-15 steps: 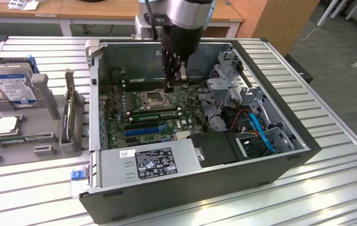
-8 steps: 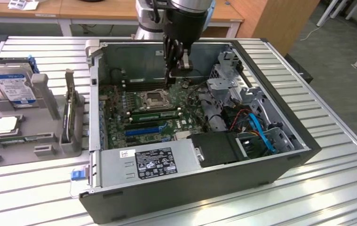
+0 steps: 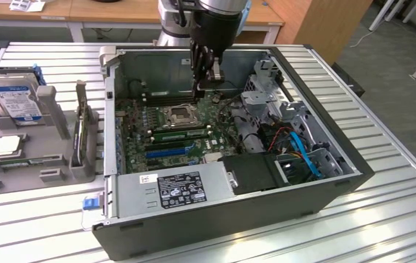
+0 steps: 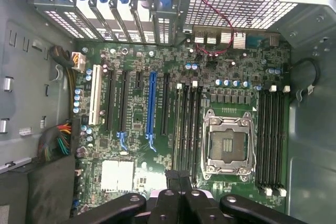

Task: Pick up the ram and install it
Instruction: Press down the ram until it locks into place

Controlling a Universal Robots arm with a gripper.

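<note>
Above motherboard [image 4: 157, 129] | fingers [image 4: 179, 179] shut | case walls [image 3: 131, 71] near

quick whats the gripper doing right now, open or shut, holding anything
Gripper: shut, fingers pressed together over the motherboard inside the computer case; nothing visible between them.

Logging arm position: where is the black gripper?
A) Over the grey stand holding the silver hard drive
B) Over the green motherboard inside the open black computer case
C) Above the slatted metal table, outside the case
B: the gripper hangs inside the open computer case, above the motherboard.
</note>
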